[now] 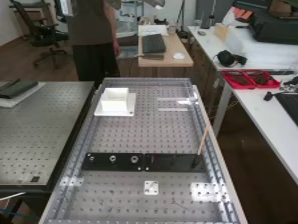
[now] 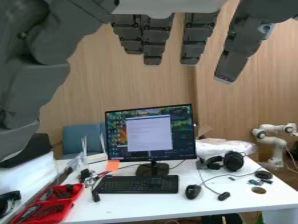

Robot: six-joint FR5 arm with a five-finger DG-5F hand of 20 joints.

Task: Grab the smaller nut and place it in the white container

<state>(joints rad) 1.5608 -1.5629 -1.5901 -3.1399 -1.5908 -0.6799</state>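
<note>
So, starting with the hand: it's released, with its fingers pointing out level and spread apart. Its wrist camera faces a white counter with a monitor standing on it and a keyboard in front of that.

Out on the perforated metal counter, we've got the smaller nut sitting on the flat black bar. The larger nut is at its 3 o'clock, and the bearing is past that in the same direction.

The white container is between 12 and 1 o'clock from the smaller nut, well apart from it. It's an open-topped box on a flat white plate, and we can't really make out its floor. What we see of the inside is just plain white, and the smaller nut is outside it.

Our other container is the red tray, between 2 and 3 o'clock from the white one in the high view. It's split into two compartments, both with dark bits in them, too small for us to name. Headphones lie near it, at about 11 o'clock.
</note>
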